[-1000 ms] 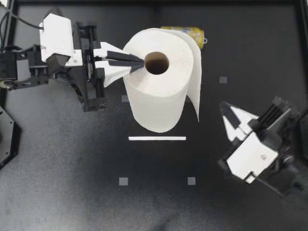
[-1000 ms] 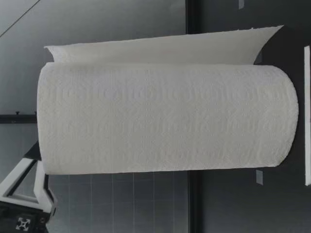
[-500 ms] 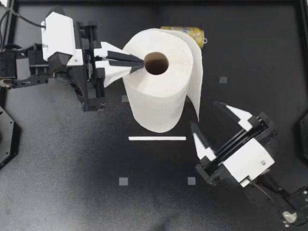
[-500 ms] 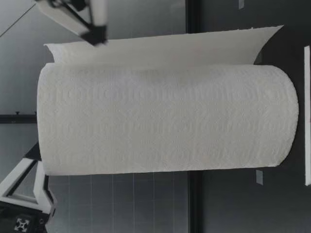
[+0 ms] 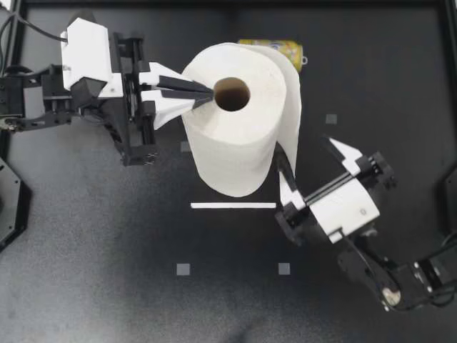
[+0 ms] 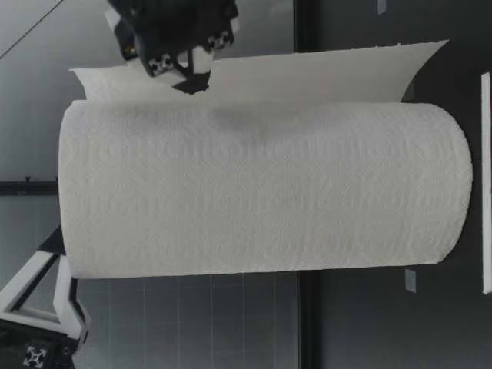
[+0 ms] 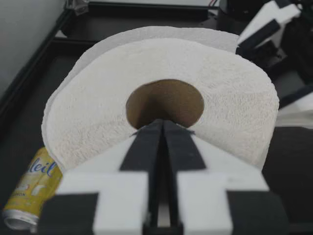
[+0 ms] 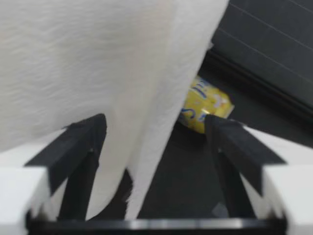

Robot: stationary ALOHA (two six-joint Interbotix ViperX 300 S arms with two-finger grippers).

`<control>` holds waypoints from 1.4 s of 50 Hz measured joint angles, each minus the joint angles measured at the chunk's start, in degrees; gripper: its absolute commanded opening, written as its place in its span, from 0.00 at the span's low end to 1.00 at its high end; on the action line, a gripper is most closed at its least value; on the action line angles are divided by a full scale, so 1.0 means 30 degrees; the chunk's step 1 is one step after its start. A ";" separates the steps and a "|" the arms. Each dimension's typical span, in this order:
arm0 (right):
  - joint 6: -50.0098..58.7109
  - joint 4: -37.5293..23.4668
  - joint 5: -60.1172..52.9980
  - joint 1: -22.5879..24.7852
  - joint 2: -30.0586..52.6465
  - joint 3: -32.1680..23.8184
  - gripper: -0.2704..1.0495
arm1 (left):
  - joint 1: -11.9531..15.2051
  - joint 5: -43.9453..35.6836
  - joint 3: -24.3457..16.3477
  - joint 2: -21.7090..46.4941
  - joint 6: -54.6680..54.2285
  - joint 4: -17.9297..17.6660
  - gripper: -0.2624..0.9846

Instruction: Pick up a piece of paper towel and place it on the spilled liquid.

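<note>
Our right gripper [image 5: 305, 151] is wide open around the loose sheet [image 5: 292, 114], nothing pinched yet, so we'd guess the next move is close and tear, while our left gripper [image 5: 211, 91], closed up empty, rests atop the roll [image 5: 235, 153], with a can [image 5: 282, 48] lying beyond.

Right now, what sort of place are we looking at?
Probably a robotics lab bench: my left gripper and right gripper work over a black table marked with tape squares, with a paper towel roll and yellow can as props.
</note>
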 measured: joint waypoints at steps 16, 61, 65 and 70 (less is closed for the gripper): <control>0.0000 -0.0205 -0.0322 -0.2168 0.0000 0.0205 0.78 | 0.0000 0.0000 0.0059 0.0000 0.0000 -0.0029 0.30; 0.0469 -0.0762 -0.1846 -0.2930 0.0117 0.0879 0.14 | 0.0000 0.0029 0.0293 0.0088 -0.0029 -0.0967 0.29; 0.1084 -0.0527 -0.1846 -0.2930 0.0088 0.1201 0.14 | 0.0029 0.0000 0.0381 0.0088 -0.0029 -0.1143 0.29; 0.2080 -0.0088 -0.1846 -0.2930 0.0059 0.1846 0.14 | 0.0146 0.0029 0.0527 0.0088 -0.0029 -0.1436 0.29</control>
